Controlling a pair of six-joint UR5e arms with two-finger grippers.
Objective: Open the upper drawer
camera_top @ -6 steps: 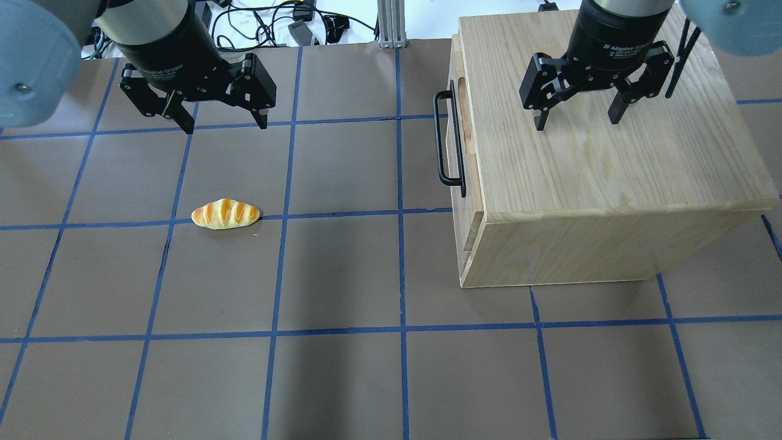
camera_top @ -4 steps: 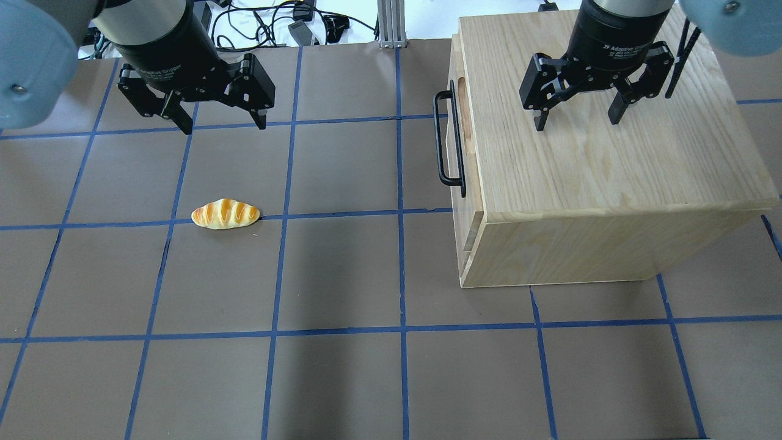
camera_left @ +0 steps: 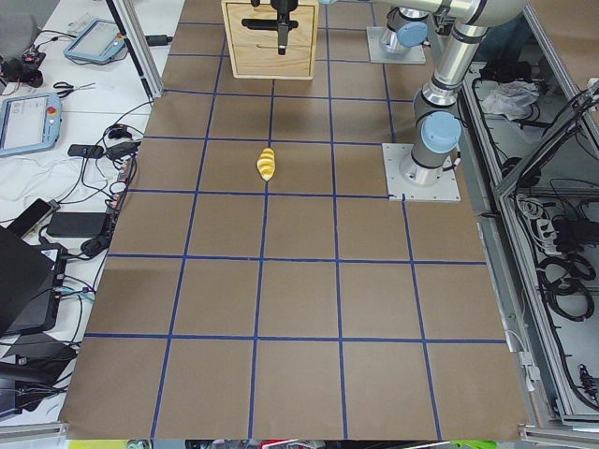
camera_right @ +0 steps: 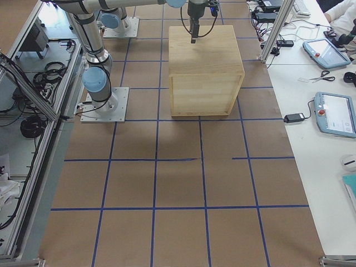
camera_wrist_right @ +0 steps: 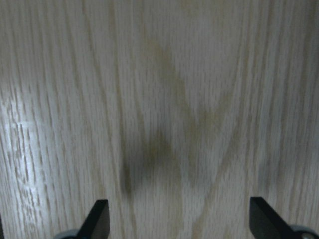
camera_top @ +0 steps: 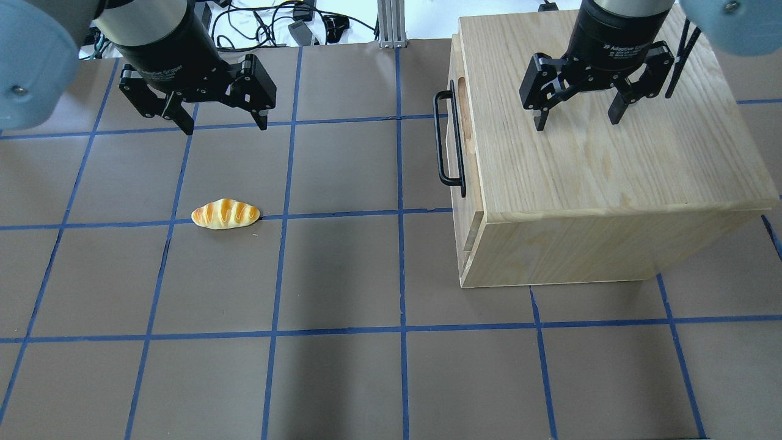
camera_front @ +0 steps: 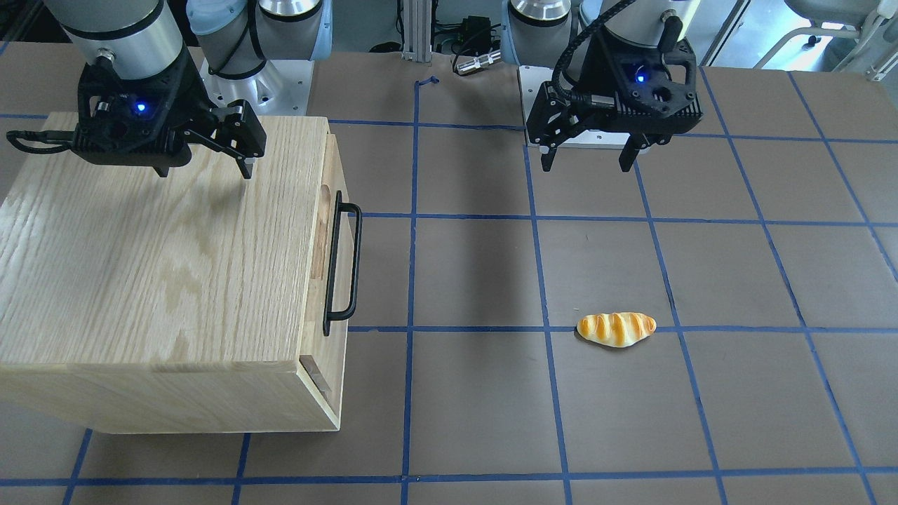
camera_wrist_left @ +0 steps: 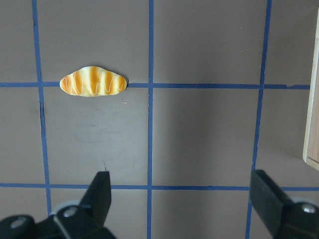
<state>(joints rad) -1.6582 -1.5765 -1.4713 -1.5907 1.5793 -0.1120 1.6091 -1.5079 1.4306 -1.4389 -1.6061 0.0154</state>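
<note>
Shut upper drawer (camera_top: 462, 116) tops the cabinet (camera_top: 611, 177) by the table (camera_top: 342, 275)'s right edge, its handle (camera_top: 438, 137) parallel to that edge, left of and below the nearer, wide-open right gripper (camera_top: 575, 122); left gripper (camera_top: 225, 126) equally wide

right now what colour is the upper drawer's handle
Black; the handle shows best in the overhead exterior view.

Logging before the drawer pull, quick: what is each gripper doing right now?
Left gripper: open, holding nothing.
Right gripper: open, holding nothing, above the cabinet.
</note>
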